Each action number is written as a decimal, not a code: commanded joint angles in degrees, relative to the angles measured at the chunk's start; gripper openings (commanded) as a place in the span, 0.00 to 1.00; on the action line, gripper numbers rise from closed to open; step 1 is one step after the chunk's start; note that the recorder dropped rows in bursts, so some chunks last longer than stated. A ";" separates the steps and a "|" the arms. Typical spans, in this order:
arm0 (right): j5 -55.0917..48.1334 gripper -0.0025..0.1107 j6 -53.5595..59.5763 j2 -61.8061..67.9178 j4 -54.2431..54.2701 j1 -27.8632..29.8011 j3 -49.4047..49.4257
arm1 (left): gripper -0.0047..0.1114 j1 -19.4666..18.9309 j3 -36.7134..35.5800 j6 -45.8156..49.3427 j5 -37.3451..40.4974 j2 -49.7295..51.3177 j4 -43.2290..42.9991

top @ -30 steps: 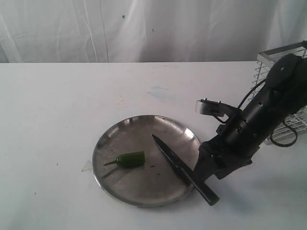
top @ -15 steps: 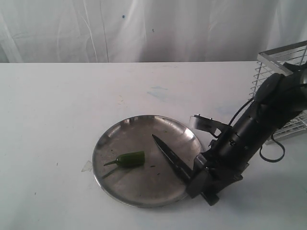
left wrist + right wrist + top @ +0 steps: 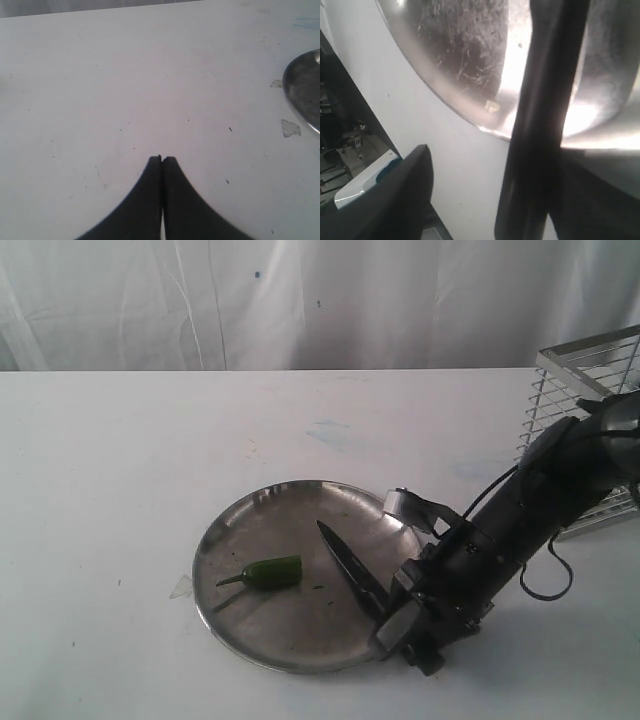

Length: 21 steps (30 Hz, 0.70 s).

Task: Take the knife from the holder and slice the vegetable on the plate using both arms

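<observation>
- A white worktop (image 3: 150, 440) fills the exterior view, with a white curtain (image 3: 300, 300) across the top of the frame.
- The stainless-steel plate (image 3: 260, 520) sits at lower centre; the green chili pepper (image 3: 272, 572) lies on its left half, unmoved since the earlier frames.
- The knife (image 3: 347, 562) lies with its dark blade pointing to the upper left over the plate, its handle hidden under the right gripper (image 3: 405, 635).
- That gripper has slid down and left compared with a second ago, now covering the handle at the plate's lower right rim.
- In the right wrist view its fingers (image 3: 395, 200) stand apart on either side of the handle; whether they press it, I cannot tell.
- The wire-grid holder (image 3: 580, 390) stands at the right edge.
- The left gripper (image 3: 161, 160) hangs over bare worktop, fingers pressed together, holding nothing.
</observation>
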<state>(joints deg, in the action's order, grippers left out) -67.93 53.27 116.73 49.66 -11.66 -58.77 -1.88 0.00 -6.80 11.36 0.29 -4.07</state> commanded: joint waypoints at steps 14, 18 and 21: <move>-2.04 0.02 0.54 4.44 -1.47 0.23 0.10 | 0.04 0.50 0.00 -0.28 -0.21 -0.29 0.13; -2.04 0.02 -1.13 -1.32 -1.47 0.23 0.10 | 0.04 0.50 0.00 -0.28 -0.21 -0.29 0.13; -2.04 0.02 -1.70 -6.73 -1.70 0.23 0.10 | 0.04 0.50 0.00 -0.28 -0.21 -0.29 0.13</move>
<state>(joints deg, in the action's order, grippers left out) -69.29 51.76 113.76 48.26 -11.58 -58.91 -1.88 0.00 -6.80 11.36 0.29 -4.07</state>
